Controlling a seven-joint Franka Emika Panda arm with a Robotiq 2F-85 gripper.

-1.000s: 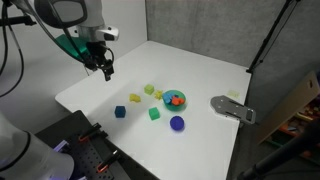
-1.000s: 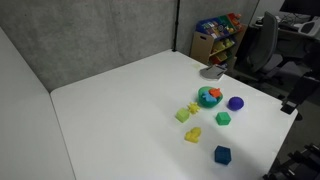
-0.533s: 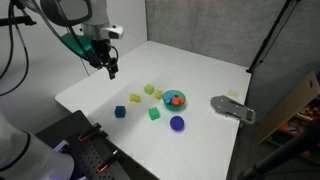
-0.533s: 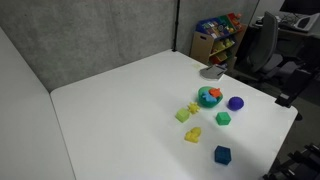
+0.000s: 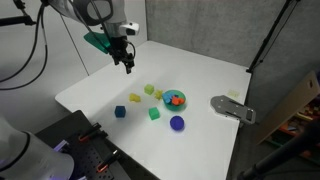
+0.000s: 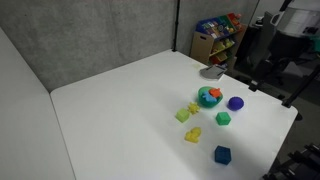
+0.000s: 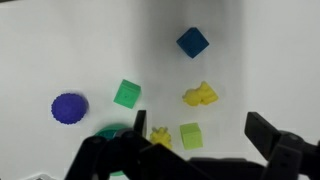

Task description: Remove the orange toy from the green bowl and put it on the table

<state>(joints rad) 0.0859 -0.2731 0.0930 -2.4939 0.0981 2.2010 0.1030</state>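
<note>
Pincer [image 5: 129,68] hangs spread and empty, well away from the bowl [image 5: 166,96], toy [image 5: 176,99] inside it, nothing done yet.

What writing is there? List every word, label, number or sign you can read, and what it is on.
No readable text anywhere.
The blue cube, green cube, purple ball and green bowl show plain faces.
The coloured things on the shelf in an exterior view are too small and blurred to read.
</note>
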